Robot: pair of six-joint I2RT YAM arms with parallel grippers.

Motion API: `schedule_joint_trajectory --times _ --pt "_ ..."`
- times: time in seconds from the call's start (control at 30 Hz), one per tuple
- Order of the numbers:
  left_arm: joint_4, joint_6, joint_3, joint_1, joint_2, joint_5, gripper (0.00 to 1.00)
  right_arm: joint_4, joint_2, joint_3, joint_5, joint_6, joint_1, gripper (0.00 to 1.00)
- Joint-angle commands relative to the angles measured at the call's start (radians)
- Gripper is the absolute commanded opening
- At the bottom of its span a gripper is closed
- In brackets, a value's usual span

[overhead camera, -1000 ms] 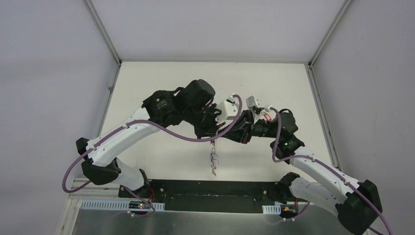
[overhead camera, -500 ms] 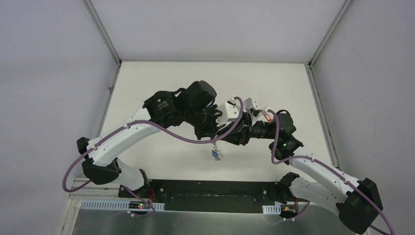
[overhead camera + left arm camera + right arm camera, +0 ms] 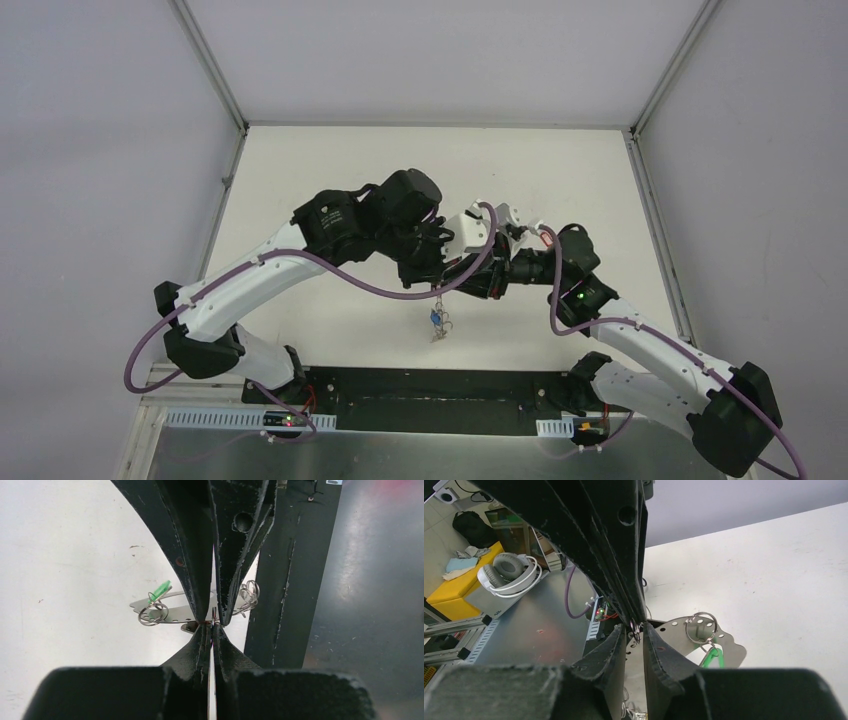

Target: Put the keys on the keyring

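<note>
Both arms meet fingertip to fingertip in mid-air over the table. My left gripper [image 3: 434, 282] [image 3: 212, 626] is shut on a thin dark wire, a short piece of the keyring [image 3: 213, 614]; the rest of the hoop is hidden. My right gripper [image 3: 447, 288] [image 3: 636, 632] faces it and is closed to a narrow gap around the same wire [image 3: 636, 629]. A bunch of keys [image 3: 437, 322], one with a blue head, hangs below the fingertips. A green key head [image 3: 161, 589] [image 3: 713, 657] hangs on a small split ring [image 3: 152, 614].
A silvery curved plate [image 3: 172, 611] [image 3: 729, 647] with a row of small holes carries the split rings just past the fingertips. The black base strip [image 3: 430, 385] and metal shelf lie at the table's near edge. Frame posts [image 3: 640, 110] stand at the back corners.
The hanging keys, stretched out in a long string a second ago, have bunched up shorter beneath the fingertips. The right wrist has shifted slightly left toward the left gripper.
</note>
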Motion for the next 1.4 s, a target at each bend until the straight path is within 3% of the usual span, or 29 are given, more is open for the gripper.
schedule_joint_trajectory --times 0.0,0.2,0.43,0.47,0.53,0.67,1.03,1.17,1.3,1.37 --pt "0.075 0.020 -0.006 -0.011 -0.054 0.006 0.00 -0.025 -0.004 0.013 -0.001 -0.038 0.006 0.21" --pt "0.080 0.025 -0.020 -0.011 -0.059 0.010 0.00 -0.054 -0.016 0.019 0.005 -0.057 0.006 0.00" --pt "0.086 0.026 -0.037 -0.011 -0.065 0.011 0.00 -0.053 -0.034 0.026 0.003 -0.063 0.006 0.00" --pt "0.087 0.026 -0.040 -0.011 -0.068 0.012 0.00 -0.050 -0.038 0.028 0.003 -0.064 0.007 0.02" --pt "0.091 0.024 -0.046 -0.011 -0.070 0.012 0.00 -0.047 -0.046 0.030 0.009 -0.061 0.007 0.18" --pt "0.100 0.018 -0.054 -0.011 -0.075 0.017 0.00 -0.042 -0.054 0.034 0.012 -0.062 0.006 0.23" --pt "0.119 0.015 -0.064 -0.011 -0.074 0.026 0.00 -0.036 -0.024 0.040 -0.015 -0.053 0.007 0.19" --pt "0.123 0.012 -0.068 -0.011 -0.072 0.033 0.00 -0.034 -0.011 0.047 -0.021 -0.052 0.007 0.13" --pt "0.126 0.010 -0.072 -0.012 -0.070 0.038 0.00 -0.033 -0.001 0.054 -0.032 -0.052 0.007 0.01" --pt "0.127 0.010 -0.074 -0.011 -0.072 0.035 0.00 -0.033 -0.002 0.053 -0.029 -0.053 0.007 0.00"
